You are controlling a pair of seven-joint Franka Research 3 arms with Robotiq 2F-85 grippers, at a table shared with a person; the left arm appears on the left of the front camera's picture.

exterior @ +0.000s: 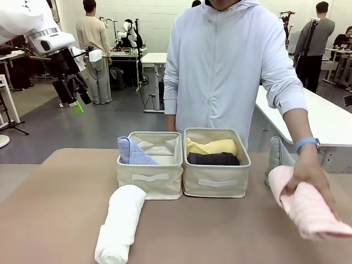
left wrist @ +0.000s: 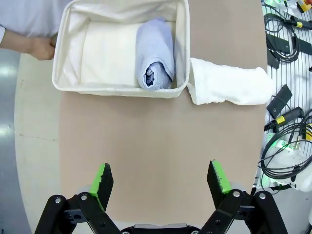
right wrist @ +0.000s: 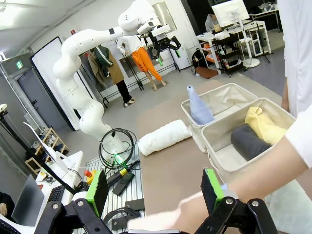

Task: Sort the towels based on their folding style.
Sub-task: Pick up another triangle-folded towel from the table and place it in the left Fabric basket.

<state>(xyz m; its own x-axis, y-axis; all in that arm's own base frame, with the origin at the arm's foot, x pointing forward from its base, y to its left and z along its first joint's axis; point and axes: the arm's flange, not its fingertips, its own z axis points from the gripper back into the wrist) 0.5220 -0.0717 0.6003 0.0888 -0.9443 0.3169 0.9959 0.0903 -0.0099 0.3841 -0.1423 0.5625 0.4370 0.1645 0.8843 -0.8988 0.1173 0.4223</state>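
Light: bright and even, coming down from ceiling (right wrist: 34,12) lamps; no dim corners.
Shadows: soft and faint; a thin one hugs the white towel (exterior: 120,223) on the bench (exterior: 55,209).
Glare: mild sheen on the grey floor (exterior: 49,124) at ten o'clock, front view; ceiling washed out at eleven o'clock, right wrist view.
Blur: person's arm (right wrist: 253,170) smeared at five o'clock, right wrist view; pink towel (exterior: 308,212) soft at its near end.
Distortion: both wrist views bow straight edges toward their borders.
Sharpest: terry of the lavender towel (left wrist: 156,48), left wrist view.
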